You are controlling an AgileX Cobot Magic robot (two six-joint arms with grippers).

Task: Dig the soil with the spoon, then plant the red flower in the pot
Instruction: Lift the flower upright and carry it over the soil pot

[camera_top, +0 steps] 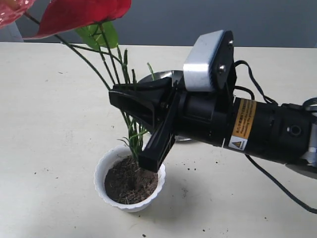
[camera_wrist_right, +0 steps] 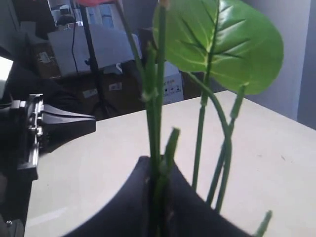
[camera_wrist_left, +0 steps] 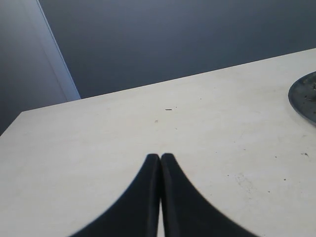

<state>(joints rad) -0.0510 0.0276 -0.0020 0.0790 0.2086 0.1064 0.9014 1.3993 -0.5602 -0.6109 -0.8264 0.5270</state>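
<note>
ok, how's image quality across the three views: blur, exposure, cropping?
Exterior view: pot and soil fairly sharp, lighting even; red flower blooms cropped at the top edge. Left wrist view: shut left gripper a featureless black silhouette. Right wrist view: stems in the right gripper blurred up close.

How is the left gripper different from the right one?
The left gripper holds nothing; the right gripper grips the flower by its stems. The left one points across the table; the right one hangs just above the pot. Both are black, with jaws shut.
</note>
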